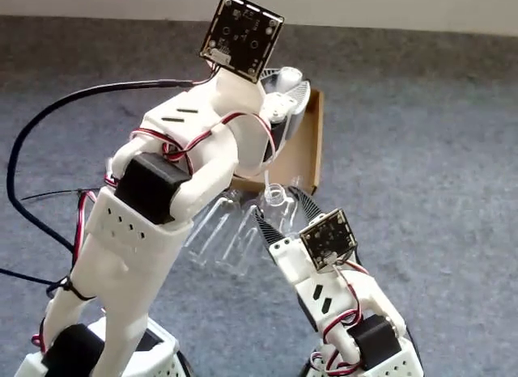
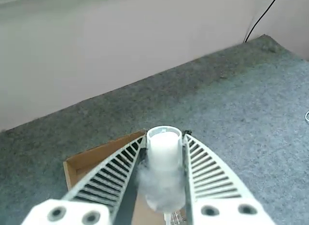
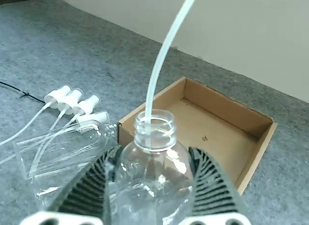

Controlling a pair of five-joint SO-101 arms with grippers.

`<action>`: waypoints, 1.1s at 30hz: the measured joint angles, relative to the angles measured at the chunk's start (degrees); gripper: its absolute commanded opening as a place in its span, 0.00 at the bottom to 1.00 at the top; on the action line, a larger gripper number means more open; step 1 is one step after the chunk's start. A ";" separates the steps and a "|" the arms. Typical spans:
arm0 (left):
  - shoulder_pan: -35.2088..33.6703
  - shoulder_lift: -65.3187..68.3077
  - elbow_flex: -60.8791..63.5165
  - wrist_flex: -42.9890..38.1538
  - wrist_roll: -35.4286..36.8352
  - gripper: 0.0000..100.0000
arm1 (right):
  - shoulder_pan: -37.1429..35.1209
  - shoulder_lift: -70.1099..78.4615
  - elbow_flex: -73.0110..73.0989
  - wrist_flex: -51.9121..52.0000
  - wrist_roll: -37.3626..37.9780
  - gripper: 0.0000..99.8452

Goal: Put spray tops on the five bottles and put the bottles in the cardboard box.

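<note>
- White plastic spray top (image 2: 164, 155): held up in the air in the left gripper (image 2: 163, 137), whose ribbed jaws are closed narrowly on the two sides of the head. Its thin translucent dip tube (image 3: 161, 61) hangs down from it.
- Clear, round plastic bottle (image 3: 152, 181): stands upright in the right gripper (image 3: 154, 155), whose jaws are clamped around the bottle's shoulders. The open threaded neck (image 3: 154, 131) points up.
- Key relation: the spray top lies directly above the bottle. The tube's long axis is close to vertical, with a slight lean, and its lower end is already inside the neck. The head is well apart from the neck. The next move is judged to be a straight descent along the tube's axis.
- Nearer arm: the left one carries the top, while the right one only steadies the bottle.
- Brown cardboard box (image 3: 227, 109): open, just beyond the held bottle, with its near wall close behind the bottle.
- Four loose white spray tops (image 3: 72, 96): lie side by side on the grey, carpet-like desk (image 3: 48, 51) with their tubes trailing away.
- Clear bottles on their sides (image 1: 222, 227): beside the right gripper. None is capped.
- Obstruction: none between head and neck. Tube flex is judged to be the main risk.
</note>
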 measured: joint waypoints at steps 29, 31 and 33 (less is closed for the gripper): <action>3.78 0.00 6.51 20.13 -5.80 0.22 | 5.10 0.00 0.09 -3.43 -8.97 0.03; 3.60 0.00 5.54 20.13 -7.03 0.24 | 5.27 0.00 0.09 -3.43 -8.97 0.03; 3.69 0.00 2.90 20.13 -7.91 0.24 | 5.36 0.00 0.09 -3.43 -8.97 0.03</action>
